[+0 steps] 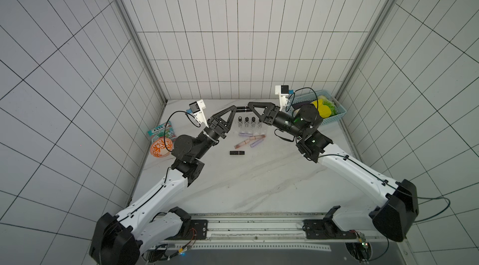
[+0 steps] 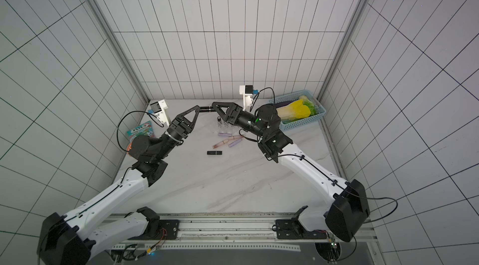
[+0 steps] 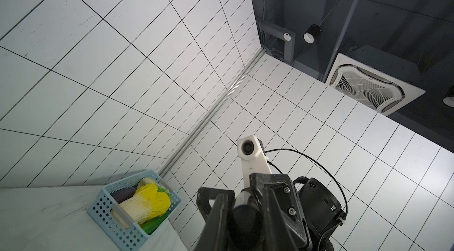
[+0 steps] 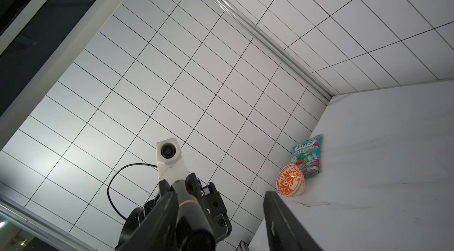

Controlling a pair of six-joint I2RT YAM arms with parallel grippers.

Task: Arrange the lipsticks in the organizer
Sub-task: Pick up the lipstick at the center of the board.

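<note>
A black lipstick (image 1: 241, 107) hangs level in the air above the organizer, and my left gripper (image 1: 234, 108) is shut on one end of it. My right gripper (image 1: 249, 105) reaches over the other end, open. In the right wrist view the lipstick (image 4: 194, 213) lies against one finger, with a wide gap to the other finger (image 4: 282, 213). The clear organizer (image 1: 250, 129) holds four upright black lipsticks (image 1: 247, 119). Two lilac tubes (image 1: 245, 134), two pink-clear ones (image 1: 242, 143) and a black one (image 1: 237, 152) lie on the table in front of it.
A light blue basket (image 1: 334, 118) with a cabbage stands at the back right, close behind my right arm. An orange patterned bowl (image 1: 160, 148) and a sweets packet (image 1: 159, 131) sit at the left wall beside my left arm.
</note>
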